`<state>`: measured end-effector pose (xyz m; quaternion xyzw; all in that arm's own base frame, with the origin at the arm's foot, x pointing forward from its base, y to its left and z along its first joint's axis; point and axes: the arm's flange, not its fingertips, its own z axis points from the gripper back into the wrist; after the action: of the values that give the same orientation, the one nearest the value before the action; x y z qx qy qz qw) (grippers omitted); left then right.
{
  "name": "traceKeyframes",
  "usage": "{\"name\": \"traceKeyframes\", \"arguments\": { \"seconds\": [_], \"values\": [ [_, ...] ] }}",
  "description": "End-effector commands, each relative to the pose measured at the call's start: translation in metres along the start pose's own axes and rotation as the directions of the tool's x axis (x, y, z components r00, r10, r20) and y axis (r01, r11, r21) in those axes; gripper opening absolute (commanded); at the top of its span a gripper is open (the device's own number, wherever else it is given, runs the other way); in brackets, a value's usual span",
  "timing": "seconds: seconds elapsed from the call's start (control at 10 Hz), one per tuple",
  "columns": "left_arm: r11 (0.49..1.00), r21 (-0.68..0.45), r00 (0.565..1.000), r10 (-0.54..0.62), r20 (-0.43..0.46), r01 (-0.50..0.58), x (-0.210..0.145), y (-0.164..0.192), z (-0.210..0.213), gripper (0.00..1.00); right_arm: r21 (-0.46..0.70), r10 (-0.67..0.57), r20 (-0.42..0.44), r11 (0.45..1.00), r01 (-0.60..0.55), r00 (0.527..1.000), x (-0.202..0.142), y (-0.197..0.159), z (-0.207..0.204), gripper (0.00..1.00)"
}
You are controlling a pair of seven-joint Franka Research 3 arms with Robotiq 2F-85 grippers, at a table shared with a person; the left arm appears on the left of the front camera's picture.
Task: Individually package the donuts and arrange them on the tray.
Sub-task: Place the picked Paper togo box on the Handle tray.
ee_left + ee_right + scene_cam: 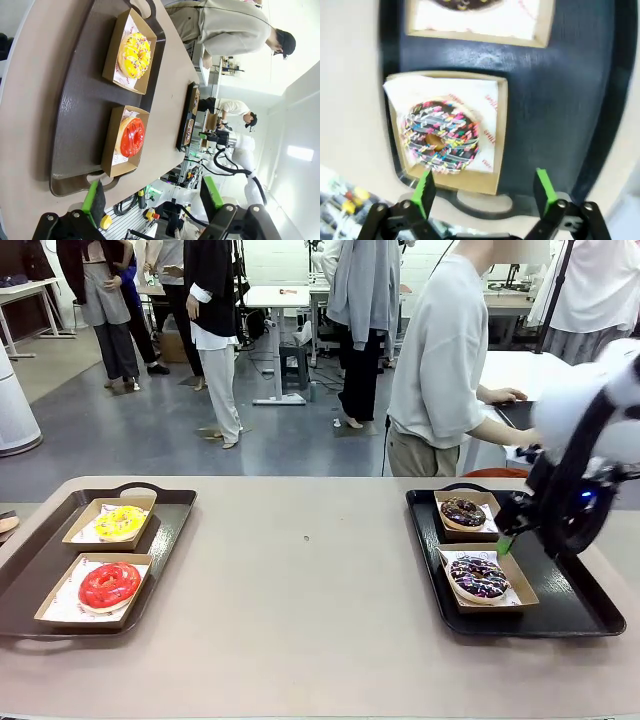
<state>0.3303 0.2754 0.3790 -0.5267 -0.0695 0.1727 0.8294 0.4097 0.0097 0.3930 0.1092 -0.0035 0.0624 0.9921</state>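
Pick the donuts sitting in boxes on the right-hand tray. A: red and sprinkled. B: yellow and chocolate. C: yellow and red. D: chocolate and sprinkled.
D: the chocolate-topped donut and the sprinkled donut each sit in a box on the right tray, below the open right hand.

My right arm (600, 405) is glossy white with rounded shells, and a black cable runs down it to a black wrist block lit by a small blue light. Its gripper (485, 192) is black, with bright green pads (424, 192) on two slim fingers and round silver screws at the knuckle joints. My left gripper (152, 197) matches: black links, green pads, bolt heads at the pivots.
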Motion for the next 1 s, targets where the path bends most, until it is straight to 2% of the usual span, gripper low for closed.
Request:
{"name": "traceKeyframes", "arguments": {
  "seconds": [0.0, 0.1, 0.2, 0.4, 0.6, 0.7, 0.9],
  "values": [
    [1.000, -0.007, 1.000, -0.002, 0.006, 0.002, -0.002, -0.001, 0.001, 1.00, 0.242, 0.081, 0.102, 0.965, -0.104, 0.991, -0.056, -0.045, 0.050, 1.00],
    [1.000, -0.007, 1.000, -0.002, 0.006, 0.002, -0.002, -0.001, 0.001, 1.00, 0.332, 0.070, 0.165, 0.935, -0.122, 0.984, -0.074, -0.071, 0.070, 1.00],
    [1.000, -0.007, 1.000, -0.002, 0.006, 0.002, -0.002, -0.001, 0.001, 1.00, 0.467, 0.006, 0.244, 0.876, -0.123, 0.970, -0.086, -0.103, 0.086, 1.00],
    [1.000, -0.007, 1.000, -0.002, 0.006, 0.002, -0.002, -0.001, 0.001, 1.00, 0.658, -0.038, 0.237, 0.742, -0.131, 0.971, -0.089, -0.158, 0.089, 1.00],
    [1.000, -0.007, 1.000, -0.002, 0.006, 0.002, -0.002, -0.001, 0.001, 1.00, 0.789, -0.097, 0.213, 0.604, -0.112, 0.972, -0.087, -0.216, 0.081, 1.00],
    [1.000, -0.007, 1.000, -0.002, 0.006, 0.002, -0.002, -0.001, 0.001, 1.00, 0.826, -0.117, 0.203, 0.554, -0.106, 0.972, -0.085, -0.236, 0.074, 1.00],
    [1.000, -0.007, 1.000, -0.002, 0.006, 0.002, -0.002, -0.001, 0.001, 1.00, 0.862, -0.127, 0.200, 0.493, -0.113, 0.972, -0.081, -0.266, 0.059, 1.00]
  ]
}}
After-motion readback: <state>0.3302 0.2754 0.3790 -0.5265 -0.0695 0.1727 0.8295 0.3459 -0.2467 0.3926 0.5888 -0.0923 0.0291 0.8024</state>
